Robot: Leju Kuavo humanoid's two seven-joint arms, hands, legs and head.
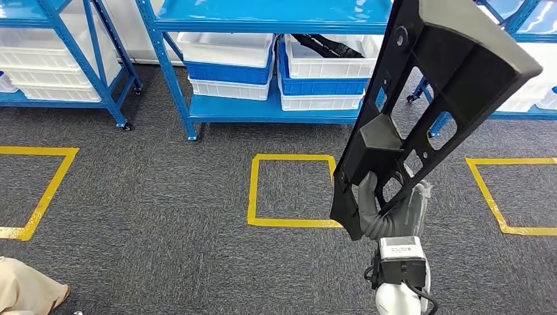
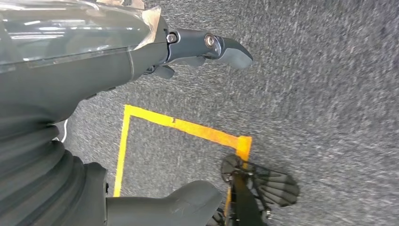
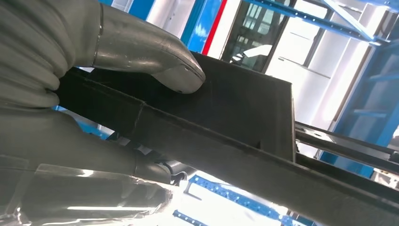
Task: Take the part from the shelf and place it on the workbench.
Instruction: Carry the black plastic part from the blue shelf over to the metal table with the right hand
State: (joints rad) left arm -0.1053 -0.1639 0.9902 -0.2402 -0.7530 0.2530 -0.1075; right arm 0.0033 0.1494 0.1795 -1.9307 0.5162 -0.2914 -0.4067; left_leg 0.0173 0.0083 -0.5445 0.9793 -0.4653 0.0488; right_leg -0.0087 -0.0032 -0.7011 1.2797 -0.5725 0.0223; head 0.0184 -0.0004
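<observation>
Right hand (image 1: 387, 213) grips the lower end of the long black part (image 1: 420, 98), held upright before the blue shelf (image 1: 263, 108). Left hand (image 2: 94, 70) holds nothing, fingers apart.

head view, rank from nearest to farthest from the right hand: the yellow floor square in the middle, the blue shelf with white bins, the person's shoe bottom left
Measured from the right hand, which holds the black part:
1. Middle yellow floor square, just to its left on the carpet.
2. Blue shelf with white bins, ahead, beyond the square.
3. Person's shoe, far across at the lower left.
</observation>
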